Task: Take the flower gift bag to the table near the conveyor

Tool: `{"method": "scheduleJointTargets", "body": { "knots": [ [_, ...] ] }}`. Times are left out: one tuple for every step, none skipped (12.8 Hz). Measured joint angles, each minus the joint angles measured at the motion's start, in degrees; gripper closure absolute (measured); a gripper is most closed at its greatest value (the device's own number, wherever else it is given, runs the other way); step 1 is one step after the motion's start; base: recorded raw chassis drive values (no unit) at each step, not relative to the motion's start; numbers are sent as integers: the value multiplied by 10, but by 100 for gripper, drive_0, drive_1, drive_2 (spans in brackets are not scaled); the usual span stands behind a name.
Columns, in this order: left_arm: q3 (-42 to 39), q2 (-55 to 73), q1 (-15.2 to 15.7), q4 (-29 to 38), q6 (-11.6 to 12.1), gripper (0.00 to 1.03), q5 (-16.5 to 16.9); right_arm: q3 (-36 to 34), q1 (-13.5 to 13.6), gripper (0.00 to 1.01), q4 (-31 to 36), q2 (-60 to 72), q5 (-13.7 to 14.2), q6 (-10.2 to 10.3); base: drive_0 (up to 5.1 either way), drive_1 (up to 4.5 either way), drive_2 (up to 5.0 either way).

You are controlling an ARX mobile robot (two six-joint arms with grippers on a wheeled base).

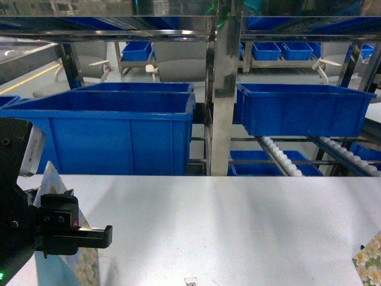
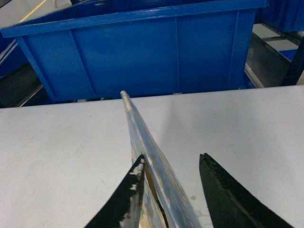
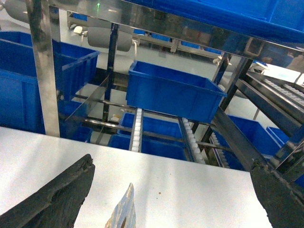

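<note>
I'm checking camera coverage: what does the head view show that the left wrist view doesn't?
Only the head view shows a floral corner at the right edge. Both views show the left gripper open, straddling the gift bag edge. Both show the table and large blue bin.

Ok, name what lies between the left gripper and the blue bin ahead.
Left wrist view: the flower gift bag's edge juts from the left gripper, then bare table to the blue bin.
</note>
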Motion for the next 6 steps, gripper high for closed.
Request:
{"method": "scheduleJointTargets", "body": {
  "knots": [
    [0, -11, -5, -5, 2, 54, -4, 0, 0, 3, 0, 0, 0, 0, 0, 0, 0],
    [-4, -33, -14, -3, 10, 37, -11, 0, 0, 3, 0, 0, 0, 0, 0, 0, 0],
    [-4, -45, -18, -7, 22, 21, -12, 0, 0, 3, 0, 0, 0, 0, 0, 0, 0],
    [-5, -51, -15, -14, 28, 9, -14, 0, 0, 3, 0, 0, 0, 0, 0, 0, 0],
    [-5, -61, -10, -21, 37, 3, -17, 0, 0, 3, 0, 0, 0, 0, 0, 0, 0],
    [-4, -82, -8, -16, 52, 5, -21, 0, 0, 3, 0, 0, 0, 0, 0, 0, 0]
  ]
}}
